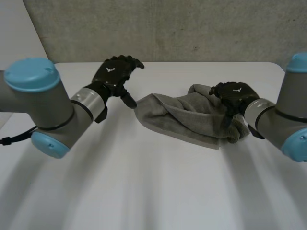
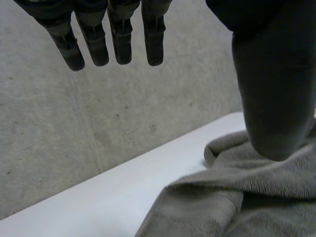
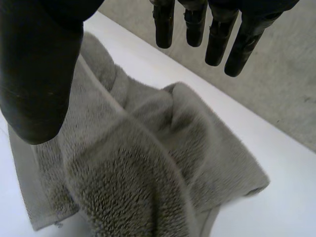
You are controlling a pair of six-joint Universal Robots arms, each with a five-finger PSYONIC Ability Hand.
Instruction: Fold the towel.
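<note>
- The towel (image 1: 184,117) lay on the table (image 1: 153,191) as a rumpled grey heap, right of the middle and toward the far edge. Thick folds ran along its length.
- The left hand (image 1: 115,74) hung above the table just beside the towel's left end.
- In the left wrist view its fingers (image 2: 121,44) were straight and set wide from the thumb (image 2: 274,94). The hand was wide open and held nothing.
- That thumb pointed down at the towel's left end, with cloth below its tip. I could not tell whether the tip touched the cloth.
- The right hand (image 1: 234,95) was over the towel's right end.
- In the right wrist view its fingers were straight and well apart from its thumb, so it too was wide open. The piled cloth lay under its palm, and none was pinched.
- I could not tell whether the right hand rested on the towel or hung just clear of it.
- A grey wall (image 1: 168,28) stood behind the table's far edge.
</note>
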